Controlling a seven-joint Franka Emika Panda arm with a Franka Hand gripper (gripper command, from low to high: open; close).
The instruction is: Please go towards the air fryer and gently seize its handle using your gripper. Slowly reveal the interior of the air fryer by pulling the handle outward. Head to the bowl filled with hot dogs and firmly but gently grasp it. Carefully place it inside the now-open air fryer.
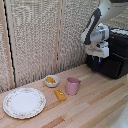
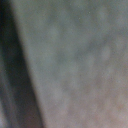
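Note:
The black air fryer [image 1: 116,56] stands at the exterior view's right, on the table's far end. My gripper [image 1: 99,61] hangs right against its front face, fingers pointing down. The handle is hidden behind the gripper, so I cannot tell whether the fingers hold it. The small white bowl [image 1: 51,81] with yellow-orange hot dogs [image 1: 50,79] sits mid-table near the back wall, well away from the gripper. The wrist view is a blur of grey surface with a dark band [image 2: 12,75] along one side.
A pink cup [image 1: 73,85] stands just beside the bowl toward the air fryer. An orange-yellow block [image 1: 60,95] lies in front of them. A large patterned plate [image 1: 24,102] sits at the exterior view's left. A woven screen [image 1: 40,35] backs the table.

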